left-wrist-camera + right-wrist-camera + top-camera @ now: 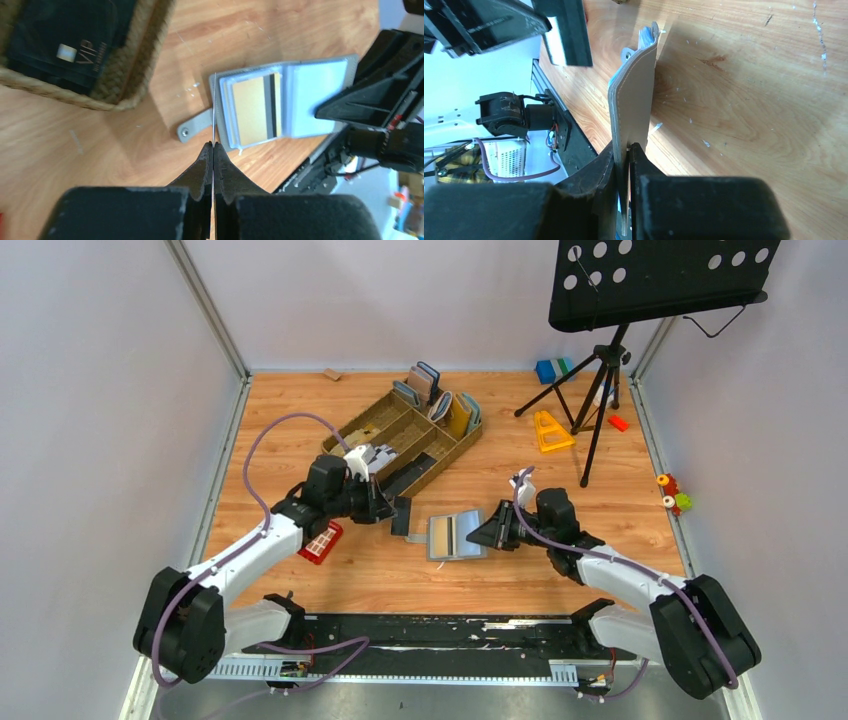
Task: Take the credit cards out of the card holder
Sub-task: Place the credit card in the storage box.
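The left arm [250, 545] and right arm [622, 578], white with black joints, reach forward from their bases and angle inward toward each other. The left gripper [388, 508] has its fingers pressed together on a thin dark card [401, 517] that juts straight ahead of the fingertips. The right gripper [493, 530] faces it, fingers clamped on one edge of the card holder [455, 536], which extends ahead of its tips. The two grippers are near each other but apart.

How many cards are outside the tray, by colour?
Gold card, in the holder: 1
Black card, in the left gripper: 1
Total: 2
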